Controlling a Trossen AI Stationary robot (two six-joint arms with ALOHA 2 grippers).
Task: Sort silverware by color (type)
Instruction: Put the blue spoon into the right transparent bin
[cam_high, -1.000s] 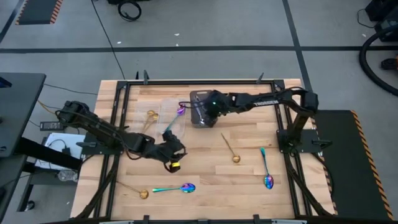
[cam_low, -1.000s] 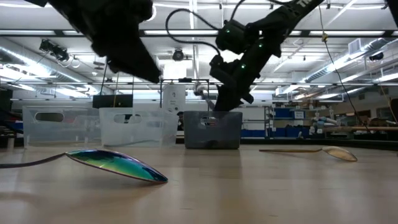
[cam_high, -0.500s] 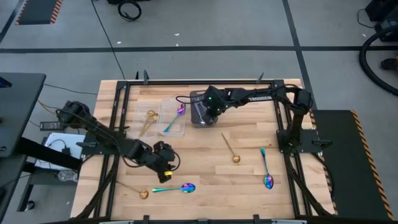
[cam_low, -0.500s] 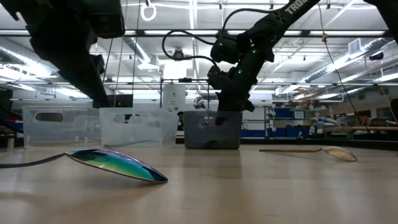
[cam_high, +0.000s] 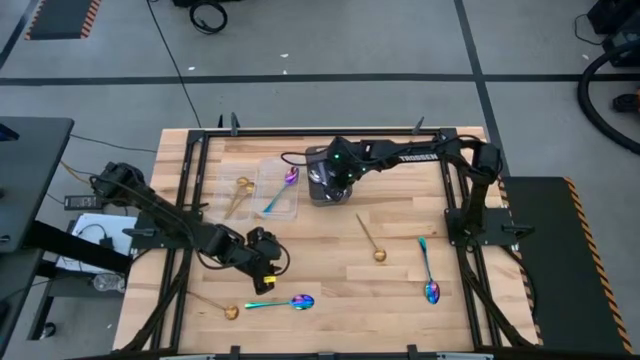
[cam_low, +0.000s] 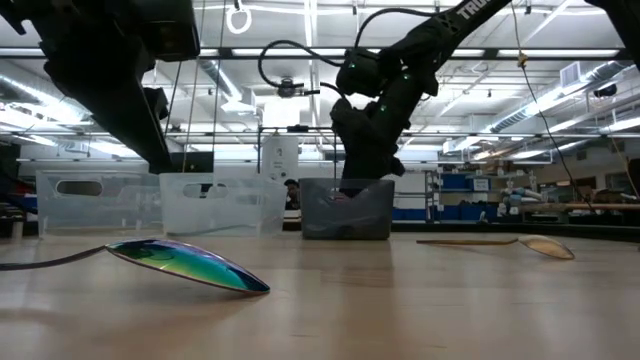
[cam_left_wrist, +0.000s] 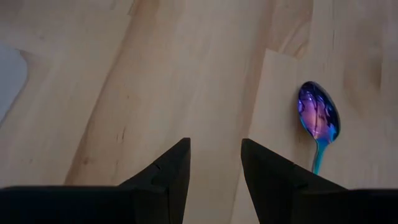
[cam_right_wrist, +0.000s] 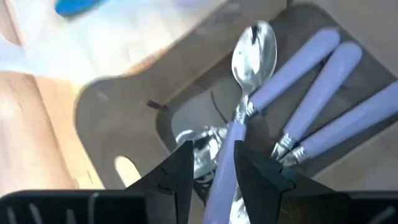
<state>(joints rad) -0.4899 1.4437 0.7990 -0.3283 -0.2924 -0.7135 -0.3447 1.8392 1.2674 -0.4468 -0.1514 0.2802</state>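
Note:
My right gripper (cam_high: 335, 178) is over the dark gray tray (cam_high: 318, 193) at the table's far middle, part open around a silver spoon with a pale lavender handle (cam_right_wrist: 254, 43). Several like spoons (cam_right_wrist: 323, 93) lie in the tray. My left gripper (cam_left_wrist: 214, 149) is open and empty above bare wood near the table's front left (cam_high: 265, 265). A rainbow spoon (cam_left_wrist: 318, 118) lies flat on the table beside it (cam_high: 282, 302). More spoons lie loose: a gold one (cam_high: 230, 312), another gold one (cam_high: 370, 240) and a rainbow one (cam_high: 428, 275). My right gripper has the spoon's lavender handle (cam_right_wrist: 225, 155) between its two parted fingers, which come from above and point down into the tray. The handle runs along between the fingers, with the silver bowl ahead of them. Whether the spoon rests on the tray's floor cannot be told.
Two clear plastic containers stand left of the tray, one with two gold spoons (cam_high: 240, 190), one with a rainbow spoon (cam_high: 280, 188). A black frame (cam_high: 190, 180) runs around the wooden table. There is bare wood in the table's middle.
My left gripper has gone from beside the clear containers toward the table's near edge and a little left, and has then stayed still. My right gripper has stayed at about the same place over the gray tray.

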